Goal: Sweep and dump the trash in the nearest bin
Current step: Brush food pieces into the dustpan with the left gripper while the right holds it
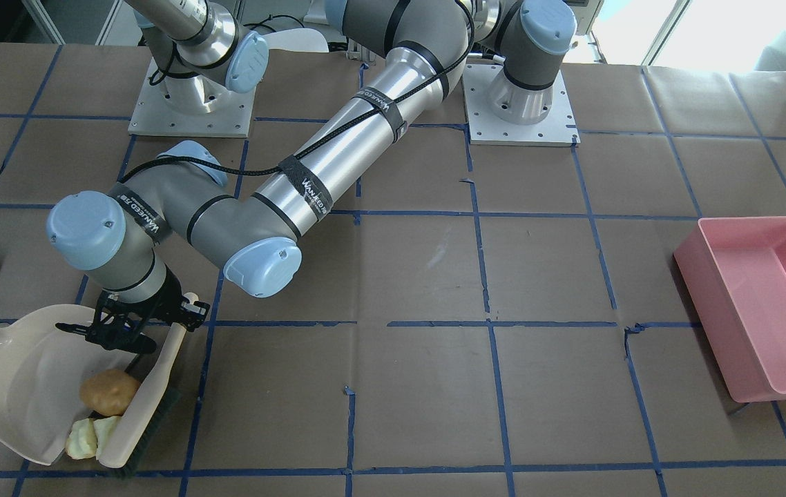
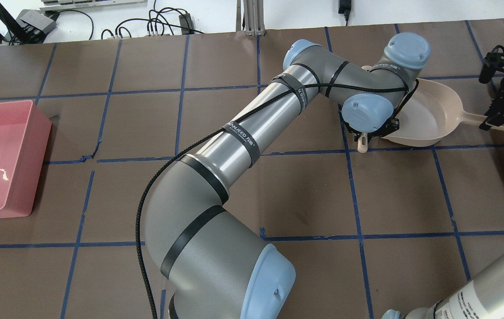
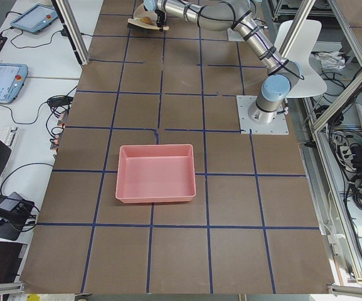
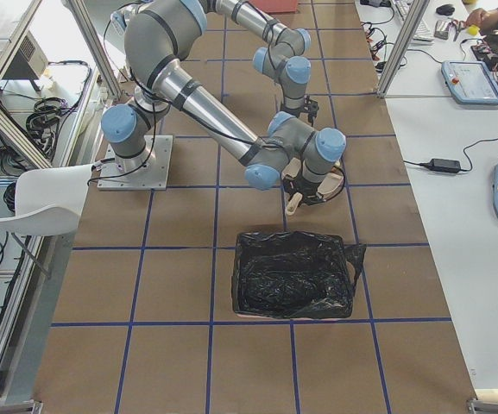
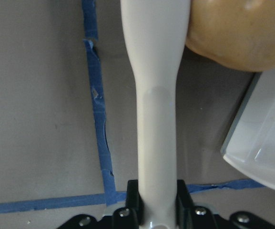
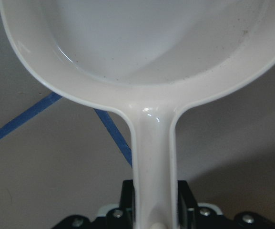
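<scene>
The trash is a tan-brown lump and two pale yellow-green chunks. Both lie at the mouth of the cream dustpan, with the cream brush pressed against them from outside. My left gripper reaches across the table and is shut on the brush handle. The lump shows beside that handle in the left wrist view. At the table's far right end my right gripper is shut on the dustpan handle. From overhead, my left arm hides the trash.
A pink bin stands at the opposite end of the table. A bin lined with a black bag sits just beyond the dustpan end. Blue tape lines grid the brown tabletop.
</scene>
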### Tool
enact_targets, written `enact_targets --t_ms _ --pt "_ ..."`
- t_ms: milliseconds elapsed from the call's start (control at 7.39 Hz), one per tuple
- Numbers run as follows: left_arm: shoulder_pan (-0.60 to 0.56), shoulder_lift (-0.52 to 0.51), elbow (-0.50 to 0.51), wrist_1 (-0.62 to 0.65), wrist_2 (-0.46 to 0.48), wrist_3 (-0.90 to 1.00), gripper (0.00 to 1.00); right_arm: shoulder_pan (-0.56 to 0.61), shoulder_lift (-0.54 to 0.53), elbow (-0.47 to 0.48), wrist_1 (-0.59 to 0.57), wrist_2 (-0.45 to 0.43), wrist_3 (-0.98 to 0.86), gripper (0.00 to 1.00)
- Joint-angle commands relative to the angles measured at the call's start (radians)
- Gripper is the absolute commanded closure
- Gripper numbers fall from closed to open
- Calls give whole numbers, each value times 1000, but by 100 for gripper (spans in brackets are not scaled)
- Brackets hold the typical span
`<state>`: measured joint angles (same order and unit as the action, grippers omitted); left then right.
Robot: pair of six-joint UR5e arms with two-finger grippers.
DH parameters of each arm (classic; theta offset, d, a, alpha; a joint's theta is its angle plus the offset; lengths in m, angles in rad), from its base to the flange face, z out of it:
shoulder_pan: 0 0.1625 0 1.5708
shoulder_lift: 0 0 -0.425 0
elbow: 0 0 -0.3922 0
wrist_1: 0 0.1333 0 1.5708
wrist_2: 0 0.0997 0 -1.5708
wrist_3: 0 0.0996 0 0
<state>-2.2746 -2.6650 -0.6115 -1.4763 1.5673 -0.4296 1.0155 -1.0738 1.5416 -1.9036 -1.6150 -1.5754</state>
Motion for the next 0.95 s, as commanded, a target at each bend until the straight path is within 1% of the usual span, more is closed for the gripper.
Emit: enact_targets --t_ms 0,406,812 --pt "-19 -7 1 -19 13 158 99 0 0 0 0 -2 0 83" --pt "-39 -6 4 -10 -13 343 100 0 0 0 -2 0 0 83" --pt "-48 -9 -1 -9 -18 567 100 0 2 -2 -2 3 -2 83"
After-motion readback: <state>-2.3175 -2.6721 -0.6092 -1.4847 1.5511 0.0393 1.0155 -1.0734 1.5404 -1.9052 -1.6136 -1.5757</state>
